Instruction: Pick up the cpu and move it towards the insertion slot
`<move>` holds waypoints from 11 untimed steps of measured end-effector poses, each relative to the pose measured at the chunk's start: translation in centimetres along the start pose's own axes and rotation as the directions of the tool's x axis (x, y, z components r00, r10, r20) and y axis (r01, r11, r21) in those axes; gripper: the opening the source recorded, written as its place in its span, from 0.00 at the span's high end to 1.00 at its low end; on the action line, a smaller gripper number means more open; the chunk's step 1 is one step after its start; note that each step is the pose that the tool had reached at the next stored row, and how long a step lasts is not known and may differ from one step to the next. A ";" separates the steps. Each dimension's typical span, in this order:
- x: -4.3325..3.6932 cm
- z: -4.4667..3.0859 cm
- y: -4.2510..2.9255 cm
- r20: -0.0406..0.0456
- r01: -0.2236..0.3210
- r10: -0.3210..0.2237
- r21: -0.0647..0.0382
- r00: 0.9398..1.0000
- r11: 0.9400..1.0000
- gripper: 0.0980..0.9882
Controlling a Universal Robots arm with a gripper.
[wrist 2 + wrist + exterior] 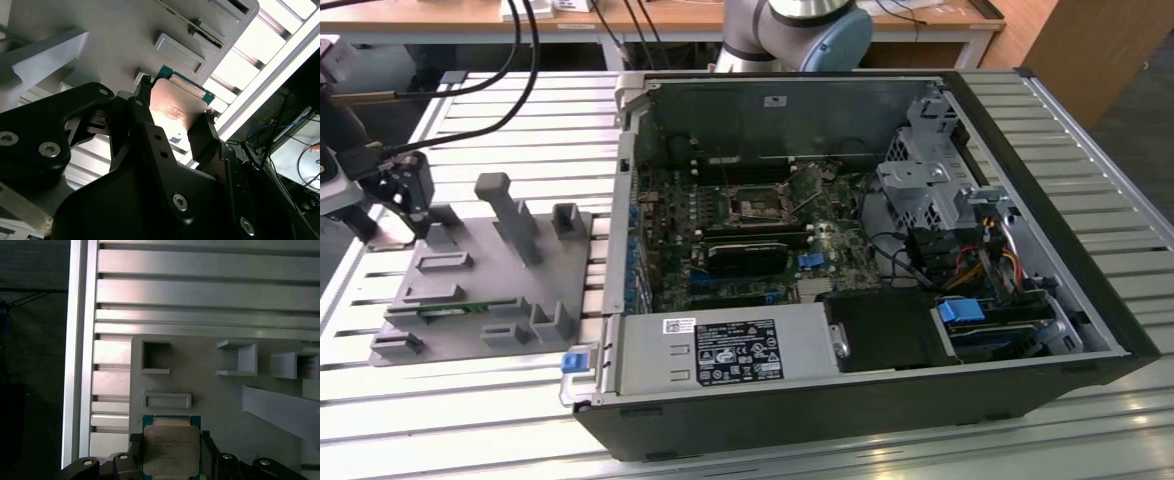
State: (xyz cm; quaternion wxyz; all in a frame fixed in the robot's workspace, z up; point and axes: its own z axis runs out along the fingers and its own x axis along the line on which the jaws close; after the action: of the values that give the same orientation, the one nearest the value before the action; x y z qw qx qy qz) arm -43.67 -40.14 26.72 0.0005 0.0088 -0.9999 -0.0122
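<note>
A: So, gripper (171,462) status?
B: Clamped on two opp. sides of cpu (171,450), over grey fixture (480,285), its far corner, exterior view's left.
A: And the insertion slot (758,205)?
B: On mobo (670,270) in open PC case (854,420), well apart from cpu.

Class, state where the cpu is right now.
In both wrist views the cpu lies between the gripper's fingertips, over the grey fixture near its edge; the gripper stands at the exterior view's left, outside the computer case.
</note>
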 end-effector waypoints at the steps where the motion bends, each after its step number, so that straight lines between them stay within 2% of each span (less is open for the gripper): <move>1: 0.00 -0.07 0.00 0.000 0.000 0.000 0.000 1.000 1.000 0.50; 11: 0.00 -0.77 0.03 0.000 0.000 0.000 0.000 1.000 1.000 0.50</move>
State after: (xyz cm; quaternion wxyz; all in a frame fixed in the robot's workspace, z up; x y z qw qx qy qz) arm -43.67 -40.13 27.49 0.0005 0.0088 -0.9999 -0.0122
